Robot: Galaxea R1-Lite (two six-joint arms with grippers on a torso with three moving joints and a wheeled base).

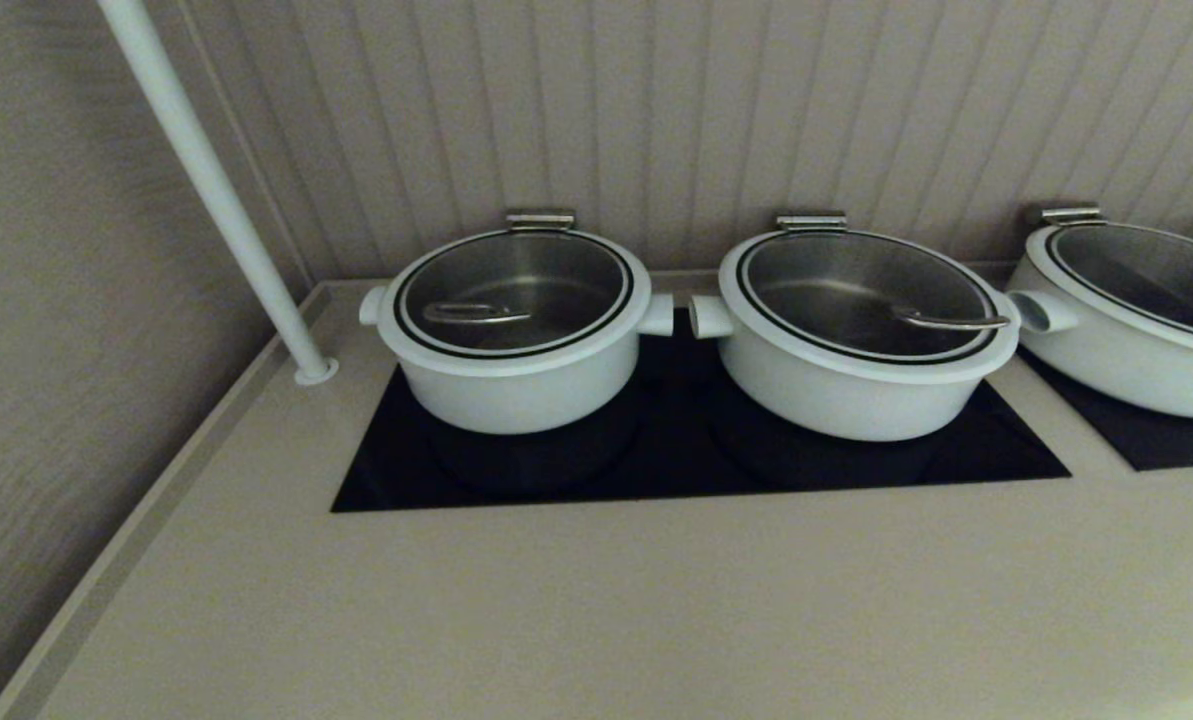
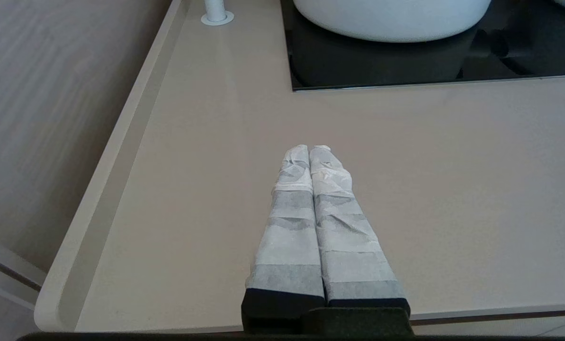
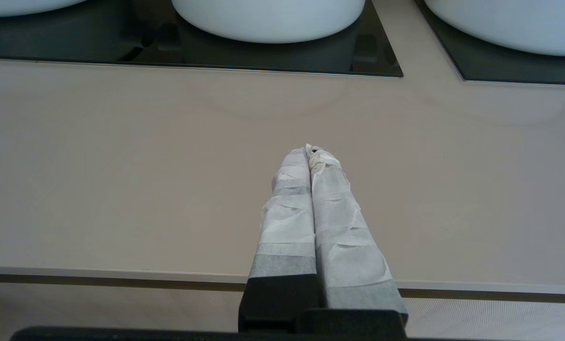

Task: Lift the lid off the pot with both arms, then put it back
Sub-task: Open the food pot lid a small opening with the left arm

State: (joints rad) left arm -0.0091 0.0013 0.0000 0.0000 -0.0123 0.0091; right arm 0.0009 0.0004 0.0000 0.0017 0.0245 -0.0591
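Note:
The pot (image 1: 516,385) is the steep-sided white one at the left of the black hob (image 1: 656,470), with stub handles on both sides and a steel hinge bracket (image 1: 540,219) at the back. The lid (image 1: 556,270) sits flat on it, its wire loop handle (image 1: 471,313) towards the left. Neither gripper shows in the head view. My left gripper (image 2: 309,148) is shut and empty over the counter, in front of the pot's base (image 2: 391,19). My right gripper (image 3: 309,149) is shut and empty over the counter near its front edge. The pot shows there too (image 3: 22,4).
Two wider flaring white pots with like lids stand to the right, one (image 1: 856,380) beside the task pot and one (image 1: 1126,340) on a second hob. A white pole (image 1: 211,190) rises at the counter's back left. A raised lip (image 2: 97,208) runs along the left edge.

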